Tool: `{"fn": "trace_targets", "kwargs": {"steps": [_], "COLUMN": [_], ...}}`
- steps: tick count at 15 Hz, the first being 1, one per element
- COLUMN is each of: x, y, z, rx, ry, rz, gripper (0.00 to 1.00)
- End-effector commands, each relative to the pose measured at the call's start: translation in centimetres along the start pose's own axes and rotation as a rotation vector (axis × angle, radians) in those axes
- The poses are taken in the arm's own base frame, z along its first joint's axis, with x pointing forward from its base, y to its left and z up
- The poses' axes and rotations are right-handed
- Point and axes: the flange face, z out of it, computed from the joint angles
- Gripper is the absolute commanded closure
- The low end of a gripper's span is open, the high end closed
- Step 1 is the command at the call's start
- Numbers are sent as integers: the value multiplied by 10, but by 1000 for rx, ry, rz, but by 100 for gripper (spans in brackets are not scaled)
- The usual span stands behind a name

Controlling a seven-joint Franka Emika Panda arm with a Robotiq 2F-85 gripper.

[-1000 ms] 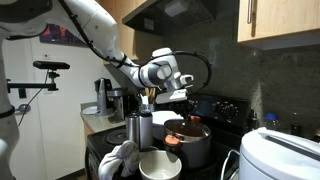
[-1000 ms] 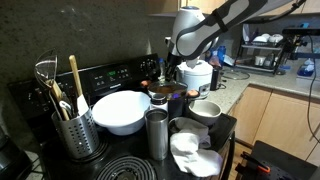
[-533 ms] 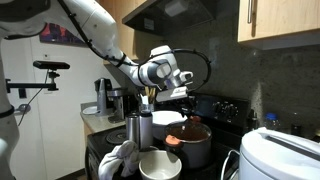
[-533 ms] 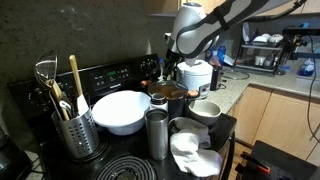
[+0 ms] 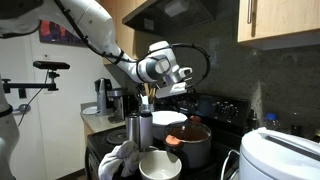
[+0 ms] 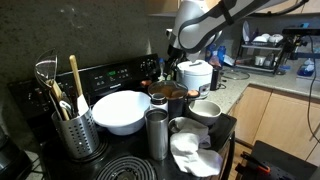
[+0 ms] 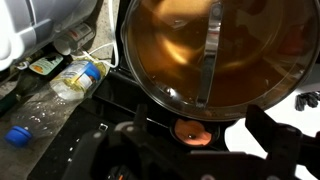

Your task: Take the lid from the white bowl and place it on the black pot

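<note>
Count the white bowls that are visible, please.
2. A large white bowl sits beside the utensil holder. A smaller white bowl sits near the crumpled cloth. More may be hidden from these views.

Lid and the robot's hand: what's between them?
Nothing but air: the wrist view looks from the open hand straight onto the lid, unobstructed.

One lid (image 5: 188, 131), one black pot (image 5: 193, 152), one large white bowl (image 6: 120, 112), one small white bowl (image 6: 205, 110), several bottles (image 7: 75, 80).
</note>
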Motion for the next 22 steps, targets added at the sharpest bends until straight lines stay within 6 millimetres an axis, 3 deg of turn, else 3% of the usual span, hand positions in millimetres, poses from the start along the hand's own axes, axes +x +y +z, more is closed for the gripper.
{"fn": "trace_targets", "kwargs": {"steps": [1,13,17,18,22], "x": [-10,-29,-35,-32,-33], "y": [2,1,0,4,4], "z": [-23,-136,-154,-144,-149], "rx": [-9,29,27,23,22], "ry": [-58,-151,-156,-147,-146], "rz": [25,99,114,96,99], "gripper": [0,0,0,0,0]}}
